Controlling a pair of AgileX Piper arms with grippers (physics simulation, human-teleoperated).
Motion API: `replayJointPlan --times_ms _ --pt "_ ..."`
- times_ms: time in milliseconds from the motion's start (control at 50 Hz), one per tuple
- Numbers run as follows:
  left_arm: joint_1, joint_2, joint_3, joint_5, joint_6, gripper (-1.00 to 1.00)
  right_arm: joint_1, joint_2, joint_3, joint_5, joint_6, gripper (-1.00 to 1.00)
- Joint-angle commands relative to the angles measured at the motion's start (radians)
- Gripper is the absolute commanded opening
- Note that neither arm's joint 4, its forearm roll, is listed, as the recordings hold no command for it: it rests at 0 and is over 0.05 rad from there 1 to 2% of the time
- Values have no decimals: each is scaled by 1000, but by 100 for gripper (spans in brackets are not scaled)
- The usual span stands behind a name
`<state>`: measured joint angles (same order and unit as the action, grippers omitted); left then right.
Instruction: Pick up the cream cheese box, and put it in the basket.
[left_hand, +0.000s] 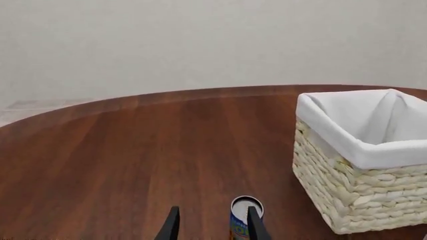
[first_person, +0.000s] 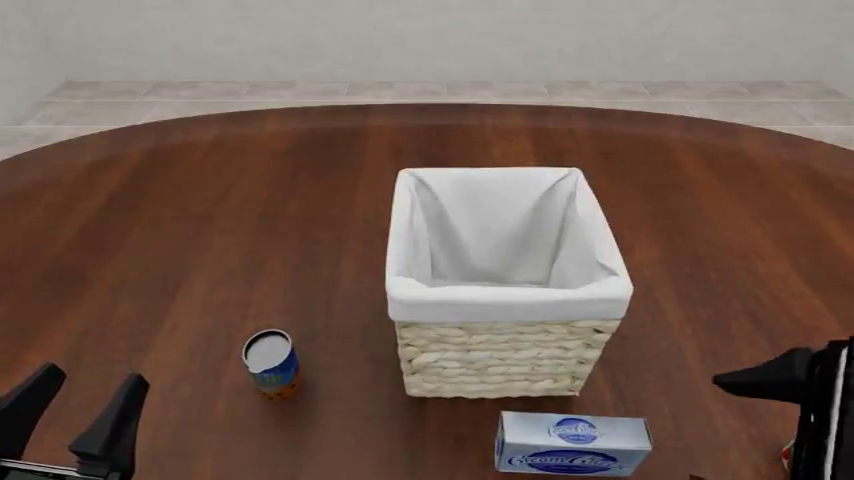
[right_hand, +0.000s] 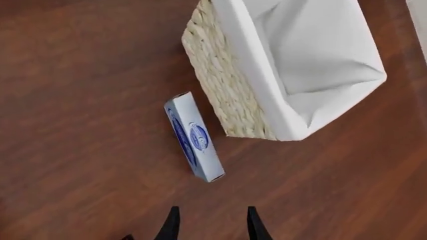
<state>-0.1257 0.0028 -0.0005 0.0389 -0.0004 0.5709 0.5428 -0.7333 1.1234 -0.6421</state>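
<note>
1. Starting at my left, my left gripper (first_person: 74, 410) sits low at the near edge of the table (first_person: 200, 250), fingers spread apart and holding nothing. The small blue-orange can (first_person: 271, 363) stands upright just ahead of it; that can is not my target, so I judge this arm is best kept where it is.

2. In the middle stands the basket (first_person: 505, 360), upright, its white liner folded over the rim and its inside bare as far as I can see. It is well apart from the can.

3. Just in front of the basket, slightly toward my right, the cream cheese box (first_person: 573, 444) lies on the table with its logo face up. It is near the basket's wicker wall, and from the right wrist view I can see a thin gap between them.

4. At my right, my right gripper (right_hand: 209, 222) hangs above the table, fingers parted and empty. The box (right_hand: 194, 136) lies ahead of the fingertips and below them, apart from them.

5. The step in hand, as I judge it, is the approach. To do it well I should bring the fingers over the box's middle, turn the wrist so they straddle its narrow width, and descend without nudging it against the basket.
</note>
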Motion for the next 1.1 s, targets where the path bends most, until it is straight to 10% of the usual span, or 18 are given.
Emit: replayJointPlan --times_ms 20,240,1100 --pt "0 -1 0 7 0 100 -1 101 62 -103 -37 100" --pt "-1 1 0 9 -8 100 -58 144 134 -178 -144 100" --pt "-12 -2 0 26 -41 100 35 446 219 -499 -33 100"
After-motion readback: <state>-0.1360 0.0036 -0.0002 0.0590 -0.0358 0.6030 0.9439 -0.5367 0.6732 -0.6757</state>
